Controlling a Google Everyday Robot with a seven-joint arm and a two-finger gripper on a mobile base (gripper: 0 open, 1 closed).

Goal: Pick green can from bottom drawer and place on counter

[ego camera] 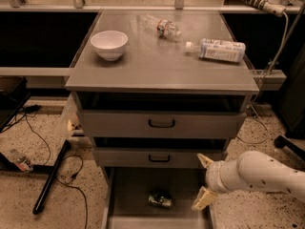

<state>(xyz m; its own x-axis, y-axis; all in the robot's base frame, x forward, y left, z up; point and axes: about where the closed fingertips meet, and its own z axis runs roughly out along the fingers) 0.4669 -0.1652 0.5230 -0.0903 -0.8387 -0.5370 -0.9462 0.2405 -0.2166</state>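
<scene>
The green can (160, 200) lies on its side on the grey floor of the open bottom drawer (128, 194), near the middle. My gripper (202, 182) is at the drawer's right side, to the right of the can and apart from it, with its two pale fingers spread open and nothing between them. The white arm (262, 174) reaches in from the right. The counter (157, 61) is the grey top of the cabinet above.
On the counter stand a white bowl (109, 44) at the left, a clear bottle (161, 26) lying at the back and a labelled bottle (217, 49) lying at the right. Two upper drawers with black handles (161, 124) are slightly open. Cables and a black pole (50, 178) lie on the floor at the left.
</scene>
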